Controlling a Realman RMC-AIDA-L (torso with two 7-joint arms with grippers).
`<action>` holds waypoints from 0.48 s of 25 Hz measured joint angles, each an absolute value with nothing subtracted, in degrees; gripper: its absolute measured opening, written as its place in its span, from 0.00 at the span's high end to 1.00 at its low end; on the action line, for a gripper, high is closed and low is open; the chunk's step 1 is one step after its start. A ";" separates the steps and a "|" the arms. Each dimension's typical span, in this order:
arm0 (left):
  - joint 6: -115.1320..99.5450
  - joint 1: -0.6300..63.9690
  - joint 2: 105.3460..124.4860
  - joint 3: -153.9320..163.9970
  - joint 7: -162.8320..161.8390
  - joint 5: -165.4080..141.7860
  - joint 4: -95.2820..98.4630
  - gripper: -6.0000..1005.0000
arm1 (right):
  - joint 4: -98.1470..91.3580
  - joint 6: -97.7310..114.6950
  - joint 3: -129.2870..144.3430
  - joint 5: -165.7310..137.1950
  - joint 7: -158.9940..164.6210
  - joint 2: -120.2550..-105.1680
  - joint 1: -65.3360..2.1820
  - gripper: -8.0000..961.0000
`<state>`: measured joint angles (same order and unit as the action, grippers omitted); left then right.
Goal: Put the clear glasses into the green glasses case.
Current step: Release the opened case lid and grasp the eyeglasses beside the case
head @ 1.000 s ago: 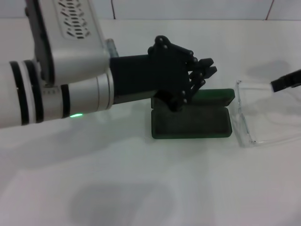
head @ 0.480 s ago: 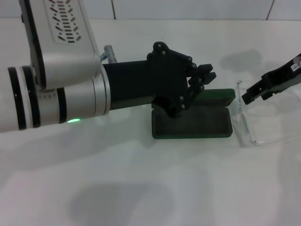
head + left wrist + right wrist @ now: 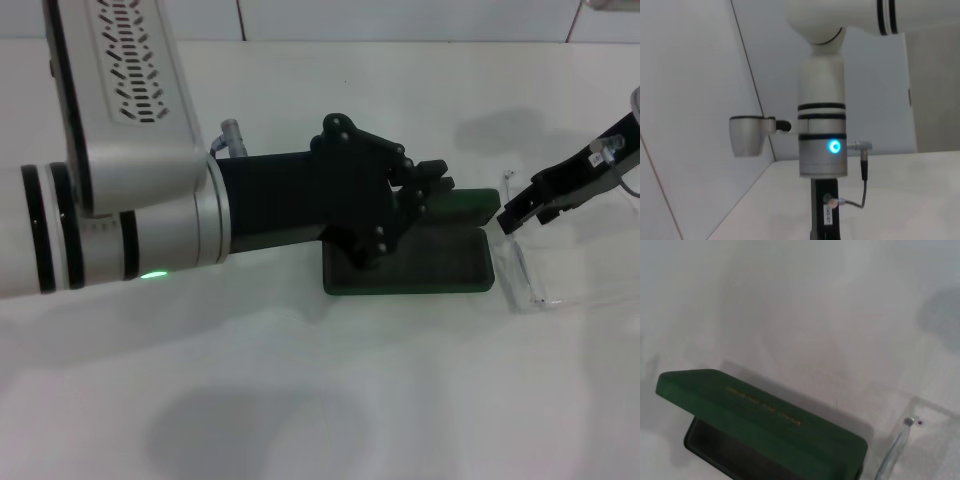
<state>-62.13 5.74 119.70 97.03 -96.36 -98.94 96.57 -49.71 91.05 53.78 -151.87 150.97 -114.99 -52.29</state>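
Note:
The green glasses case (image 3: 410,262) lies open in the middle of the white table, its lid (image 3: 466,204) standing up along the far side. In the right wrist view the lid (image 3: 765,415) shows gold lettering above the dark lining (image 3: 715,446). The clear glasses (image 3: 572,262) lie on the table just right of the case, and one clear arm (image 3: 896,447) shows in the right wrist view. My left gripper (image 3: 432,182) hovers over the case's middle, close to the lid. My right gripper (image 3: 510,217) reaches in from the right, above the glasses' end nearest the case.
My thick left forearm (image 3: 120,210) crosses the left half of the head view and hides the table behind it. A tiled wall (image 3: 400,18) runs along the back. The left wrist view shows an arm column (image 3: 822,145), walls and part of the table.
My right gripper has come in from the right edge, leftward and down, to the glasses' end beside the case. The left gripper has sunk slightly toward the case lid.

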 joint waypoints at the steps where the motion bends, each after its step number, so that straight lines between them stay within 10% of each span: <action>1: -62.13 5.68 119.71 96.85 -95.99 -98.45 96.27 0.91 | -48.73 90.77 54.07 -151.87 150.92 -114.93 -52.63 0.41; 12: -63.64 5.40 119.70 95.30 -94.73 -96.91 95.45 0.91 | -45.70 88.42 56.78 -152.37 151.06 -115.12 -53.94 0.43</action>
